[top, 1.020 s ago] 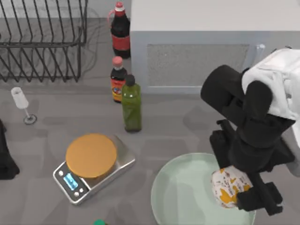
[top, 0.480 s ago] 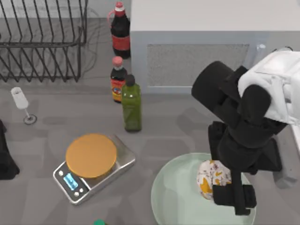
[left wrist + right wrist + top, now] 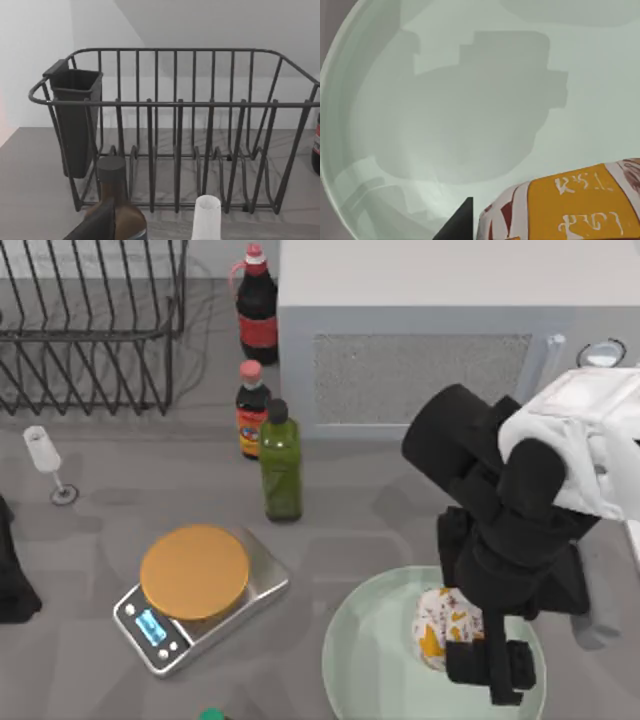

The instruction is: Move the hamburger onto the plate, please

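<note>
The hamburger (image 3: 442, 623), a small bundle in white paper with orange and dark print, is over the right half of the pale mint-green plate (image 3: 370, 660) at the table's front. My right gripper (image 3: 455, 640) is shut on it from above. In the right wrist view the hamburger (image 3: 570, 210) is close up, with one dark fingertip (image 3: 457, 225) beside it and the plate (image 3: 470, 100) with the gripper's shadow beneath. Whether the hamburger touches the plate I cannot tell. My left arm (image 3: 10, 575) stays parked at the table's left edge.
A silver scale with an orange disc (image 3: 195, 572) stands left of the plate. A green bottle (image 3: 280, 462), a sauce bottle (image 3: 251, 408) and a cola bottle (image 3: 257, 308) stand behind it. There is a white box (image 3: 430, 330) at the back, a wire rack (image 3: 90, 320) back left, and a small glass (image 3: 45, 462).
My right gripper has carried the hamburger leftward, from the plate's right rim to a spot further in over the plate. The left arm has not moved.
</note>
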Controlling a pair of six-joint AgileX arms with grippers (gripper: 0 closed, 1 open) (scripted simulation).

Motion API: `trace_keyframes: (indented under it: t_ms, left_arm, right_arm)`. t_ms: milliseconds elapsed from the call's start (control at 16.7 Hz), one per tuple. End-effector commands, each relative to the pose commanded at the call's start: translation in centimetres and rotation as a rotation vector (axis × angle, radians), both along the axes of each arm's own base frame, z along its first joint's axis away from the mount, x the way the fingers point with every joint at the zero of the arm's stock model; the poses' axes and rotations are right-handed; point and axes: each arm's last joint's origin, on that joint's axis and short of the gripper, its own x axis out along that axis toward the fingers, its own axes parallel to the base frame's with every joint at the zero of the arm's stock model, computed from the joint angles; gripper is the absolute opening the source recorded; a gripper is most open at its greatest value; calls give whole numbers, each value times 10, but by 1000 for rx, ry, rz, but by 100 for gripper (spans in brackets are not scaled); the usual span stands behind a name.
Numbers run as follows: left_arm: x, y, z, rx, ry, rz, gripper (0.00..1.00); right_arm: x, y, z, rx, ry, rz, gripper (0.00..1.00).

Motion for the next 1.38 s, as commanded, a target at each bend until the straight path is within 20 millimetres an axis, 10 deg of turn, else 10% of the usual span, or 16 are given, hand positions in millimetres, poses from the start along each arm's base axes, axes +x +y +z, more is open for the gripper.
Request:
trace_keyframes:
  t_ms: [480, 1260, 1380]
  left_arm:
    - [0, 0, 0, 0, 0, 0, 100]
    - [0, 0, 0, 0, 0, 0, 100]
    - [0, 0, 0, 0, 0, 0, 100]
  right_arm:
    - [-2, 5, -27, 3, -1, 3, 0]
    - [-2, 5, -27, 3, -1, 3, 98]
    - [-2, 5, -27, 3, -1, 3, 100]
